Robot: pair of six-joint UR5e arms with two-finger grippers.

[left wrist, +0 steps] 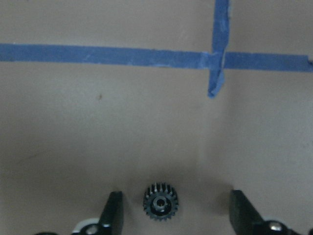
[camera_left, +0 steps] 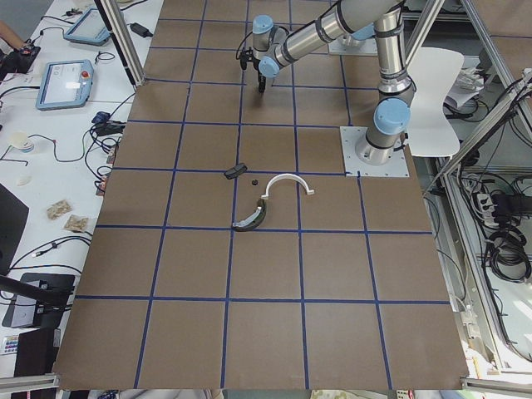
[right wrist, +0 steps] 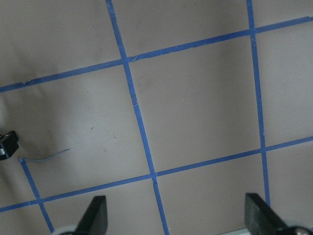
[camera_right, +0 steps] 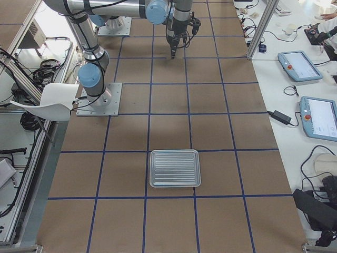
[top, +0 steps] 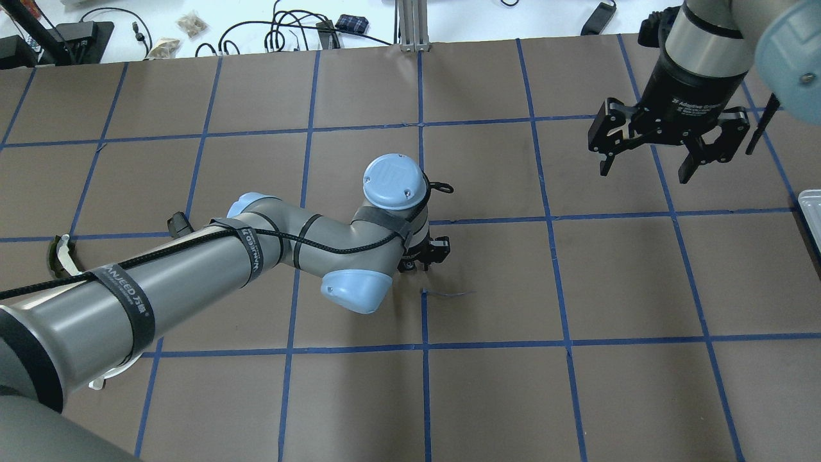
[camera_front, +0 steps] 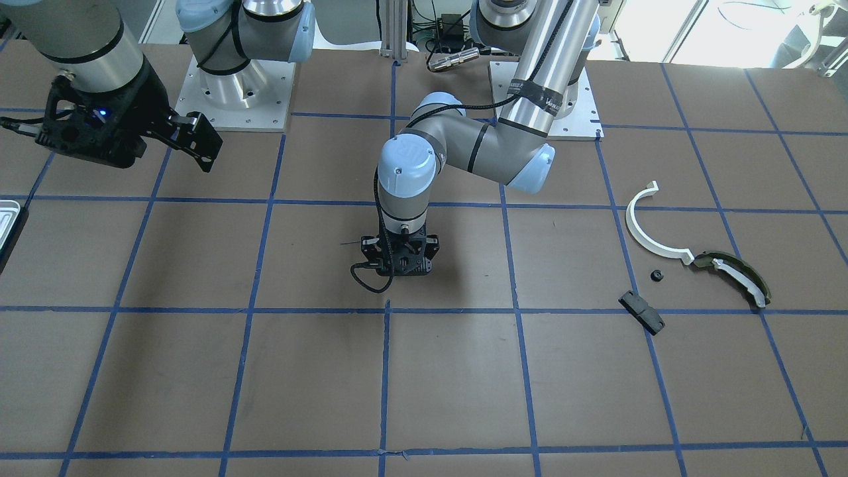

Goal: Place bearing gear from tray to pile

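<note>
A small black bearing gear (left wrist: 160, 201) lies flat on the brown table between the fingers of my left gripper (left wrist: 177, 215). That gripper is open and low over the table's middle (camera_front: 397, 255), and its fingers (left wrist: 113, 210) stand apart from the gear. The gear is hidden in the other views. The pile lies apart on my left side: a white half-ring (camera_front: 646, 228), a dark olive curved piece (camera_front: 739, 275) and a black oblong block (camera_front: 641, 312). The silvery tray (camera_right: 175, 168) is on my right side. My right gripper (top: 667, 163) hangs open and empty above the table near the tray.
A small black round part (camera_front: 656, 274) lies among the pile parts. Blue tape lines grid the table, with one loose tape end (left wrist: 216, 88) ahead of the left gripper. The arm bases (camera_front: 232, 86) stand at the robot's edge. Cables and tablets lie beyond the far edge.
</note>
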